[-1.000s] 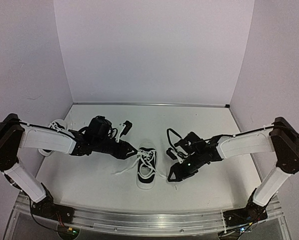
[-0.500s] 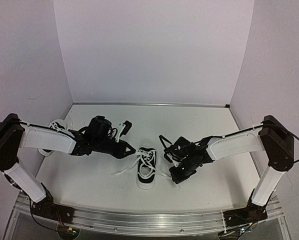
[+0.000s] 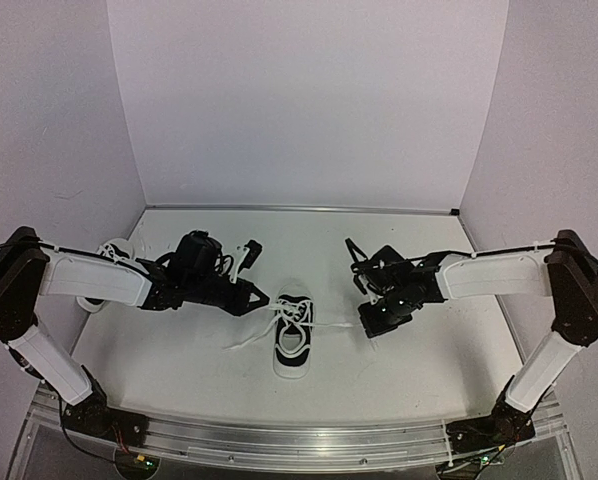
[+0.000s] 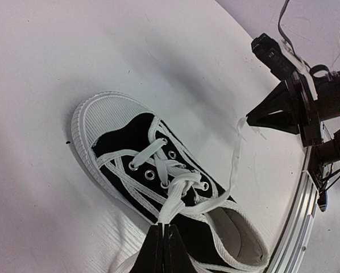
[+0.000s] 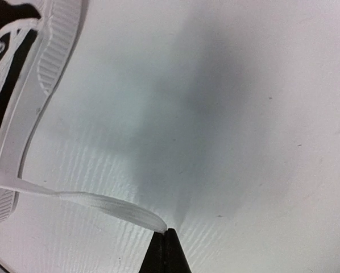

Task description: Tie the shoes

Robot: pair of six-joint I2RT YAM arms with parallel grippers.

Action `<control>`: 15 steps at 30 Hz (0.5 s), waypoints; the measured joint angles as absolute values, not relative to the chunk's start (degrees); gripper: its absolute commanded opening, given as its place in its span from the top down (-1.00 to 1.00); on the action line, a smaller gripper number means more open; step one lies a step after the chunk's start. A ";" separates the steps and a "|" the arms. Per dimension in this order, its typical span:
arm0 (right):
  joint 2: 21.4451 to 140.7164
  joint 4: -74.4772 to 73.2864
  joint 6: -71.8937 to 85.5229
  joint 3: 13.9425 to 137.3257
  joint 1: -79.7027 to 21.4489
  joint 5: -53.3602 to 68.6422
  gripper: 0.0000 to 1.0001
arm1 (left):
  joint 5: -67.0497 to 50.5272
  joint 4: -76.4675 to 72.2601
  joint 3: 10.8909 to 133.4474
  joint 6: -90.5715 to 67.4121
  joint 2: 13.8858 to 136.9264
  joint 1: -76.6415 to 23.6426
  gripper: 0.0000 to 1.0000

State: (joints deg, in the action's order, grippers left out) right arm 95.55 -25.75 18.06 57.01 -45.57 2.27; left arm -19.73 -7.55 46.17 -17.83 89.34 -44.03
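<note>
Pinching a lace tight in the left claw, beside the shoe lying mid-worktop, heel toward the arm bases. Clamping the lace end in the right claw, farther right.

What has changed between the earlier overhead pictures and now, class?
The right gripper, shut on a lace, moved right and toward the far wall, away from the shoe, drawing that lace out straight. The left gripper stayed put, shut on the other lace. The shoe did not shift.
</note>
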 measured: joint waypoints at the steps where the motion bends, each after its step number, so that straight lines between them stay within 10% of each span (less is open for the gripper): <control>1: 95.37 -25.81 18.06 57.01 -44.82 2.09 1.00 | -19.70 -7.55 46.17 -17.85 89.34 -44.03 1.00; 12: 95.46 -25.08 15.93 55.00 -41.93 6.29 0.97 | -19.59 -7.55 46.15 -17.43 89.32 -44.03 1.00; 15: 95.45 -24.84 14.89 52.54 -42.09 10.00 0.38 | -20.30 -7.53 46.15 -16.25 89.32 -43.98 1.00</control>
